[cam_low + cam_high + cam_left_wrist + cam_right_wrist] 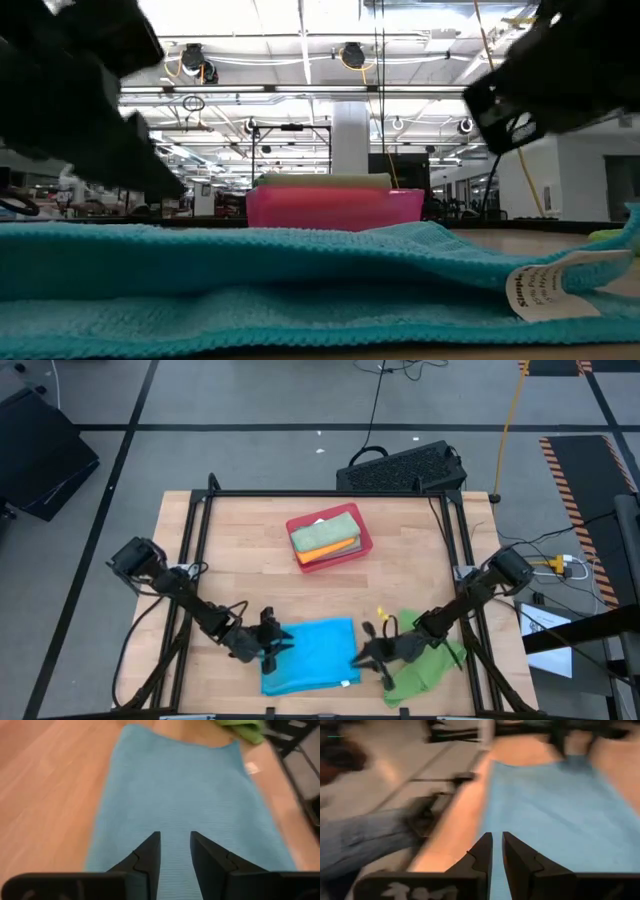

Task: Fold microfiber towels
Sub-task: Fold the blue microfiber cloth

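A bright blue microfiber towel [310, 655] lies spread near the table's front edge, with a white label [545, 290] at its near right corner. My left gripper [272, 645] hovers over its left part, fingers a little apart [175, 840] with nothing between them. My right gripper [362, 656] hovers at the towel's right edge, fingers nearly together [497, 840] and holding nothing. A bright green towel [425, 660] lies crumpled at the near right, under the right arm. A red tray [365, 540] farther back holds a folded sage green towel [325, 530] on an orange one [338, 548].
Black frame rails [195, 540] run along the table's left, right and far sides. A black keyboard-like object [405, 468] sits beyond the far edge. A small yellow item [380, 613] lies just past the blue towel's far right corner. Bare wood shows between the tray and the towel.
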